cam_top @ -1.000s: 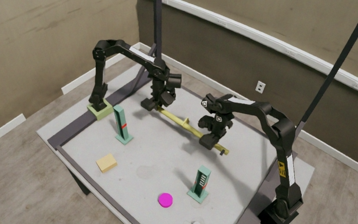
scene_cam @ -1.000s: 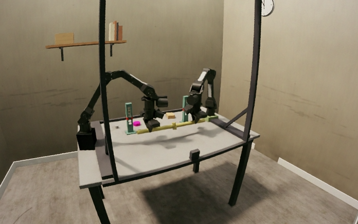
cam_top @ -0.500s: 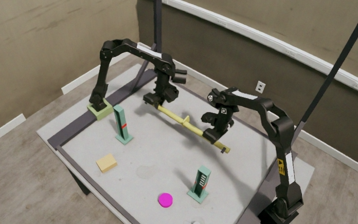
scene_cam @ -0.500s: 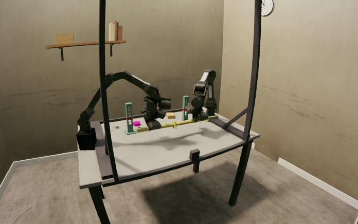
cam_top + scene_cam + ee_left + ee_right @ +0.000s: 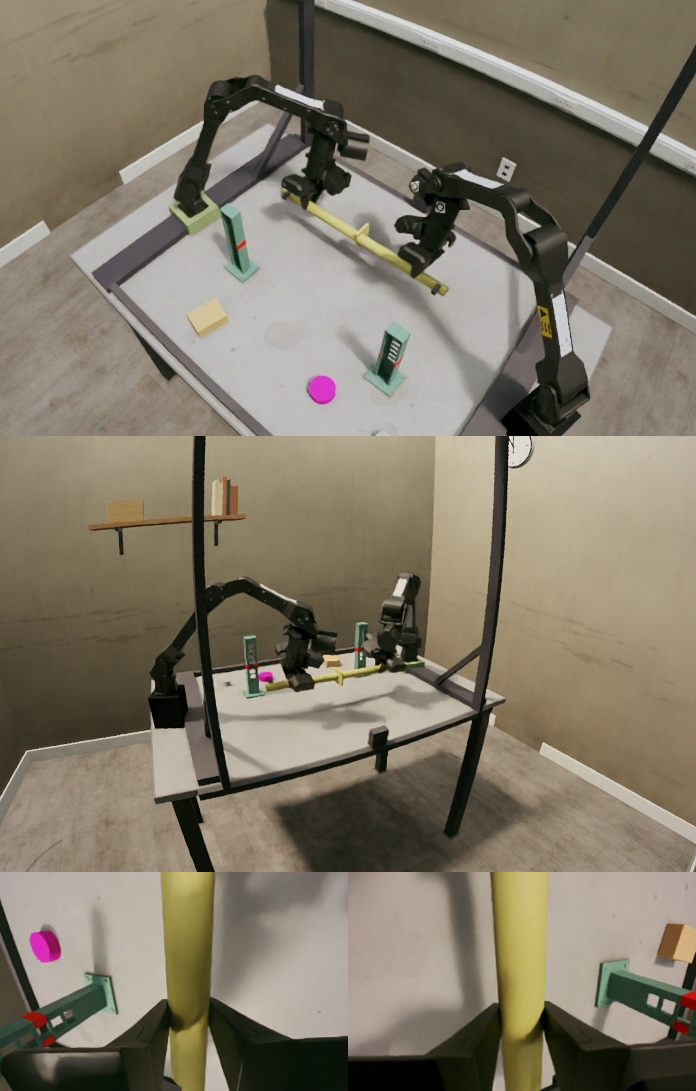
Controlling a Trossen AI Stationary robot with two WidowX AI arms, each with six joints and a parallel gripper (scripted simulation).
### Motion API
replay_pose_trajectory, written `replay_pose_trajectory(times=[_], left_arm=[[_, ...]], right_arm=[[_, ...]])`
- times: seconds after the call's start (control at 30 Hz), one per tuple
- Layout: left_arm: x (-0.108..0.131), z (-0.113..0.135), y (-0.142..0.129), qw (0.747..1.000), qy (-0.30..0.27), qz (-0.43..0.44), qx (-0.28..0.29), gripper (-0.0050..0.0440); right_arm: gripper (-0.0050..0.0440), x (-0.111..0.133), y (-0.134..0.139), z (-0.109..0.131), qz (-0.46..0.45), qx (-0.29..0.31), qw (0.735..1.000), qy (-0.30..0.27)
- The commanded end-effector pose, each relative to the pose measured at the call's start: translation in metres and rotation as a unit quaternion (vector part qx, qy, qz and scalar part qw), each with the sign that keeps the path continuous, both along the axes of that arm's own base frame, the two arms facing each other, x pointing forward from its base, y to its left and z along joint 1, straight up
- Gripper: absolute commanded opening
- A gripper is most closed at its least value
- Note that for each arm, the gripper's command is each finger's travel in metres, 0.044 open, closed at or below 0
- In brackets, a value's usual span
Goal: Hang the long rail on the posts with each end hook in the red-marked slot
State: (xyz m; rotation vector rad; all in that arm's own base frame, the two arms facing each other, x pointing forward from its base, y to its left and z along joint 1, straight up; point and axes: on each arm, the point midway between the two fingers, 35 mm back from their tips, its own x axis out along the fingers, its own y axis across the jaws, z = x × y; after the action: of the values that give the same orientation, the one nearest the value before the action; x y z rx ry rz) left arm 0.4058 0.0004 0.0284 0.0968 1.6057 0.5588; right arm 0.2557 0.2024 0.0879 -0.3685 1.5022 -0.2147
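- Landmark: the disc-side post [image 5: 398, 329] [image 5: 251, 685] [image 5: 85, 1003].
- Rail [image 5: 333, 222] [image 5: 359, 672] [image 5: 188, 945] [image 5: 520, 945] found raised off the table, beside this post, long axis roughly parallel to the line from it to its twin.
- Left gripper [image 5: 417, 272] [image 5: 301, 686] [image 5: 189, 1009], nearer it, clamped on rail.
- Right gripper [image 5: 306, 202] [image 5: 393, 665] [image 5: 522, 1011], farther, likewise.

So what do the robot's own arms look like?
Both are black and chunky with white strips. The left arm has a yellow-and-black sticker. The left end effector and right end effector have dark, narrowing fingers.
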Motion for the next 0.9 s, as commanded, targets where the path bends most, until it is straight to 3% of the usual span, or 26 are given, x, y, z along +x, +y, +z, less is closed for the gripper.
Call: replay_pose_trajectory(times=[0.0, 0.43, 0.87], left_arm=[[0.005, 0.012, -0.001, 1.0, -0.013, 0.005, 0.005, -0.005], [0.003, 0.012, 0.004, 1.0, -0.013, 0.005, 0.005, -0.005], [-0.012, 0.007, 0.041, 1.0, -0.013, 0.005, 0.007, -0.005]], right_arm=[[-0.005, 0.0, 0.004, 0.007, 0.002, 0.003, 1.0, -0.006], [-0.005, 0.001, 0.0, 0.007, 0.002, 0.003, 1.0, -0.006], [-0.005, 0.008, -0.039, 0.006, 0.002, 0.001, 1.0, -0.006]])
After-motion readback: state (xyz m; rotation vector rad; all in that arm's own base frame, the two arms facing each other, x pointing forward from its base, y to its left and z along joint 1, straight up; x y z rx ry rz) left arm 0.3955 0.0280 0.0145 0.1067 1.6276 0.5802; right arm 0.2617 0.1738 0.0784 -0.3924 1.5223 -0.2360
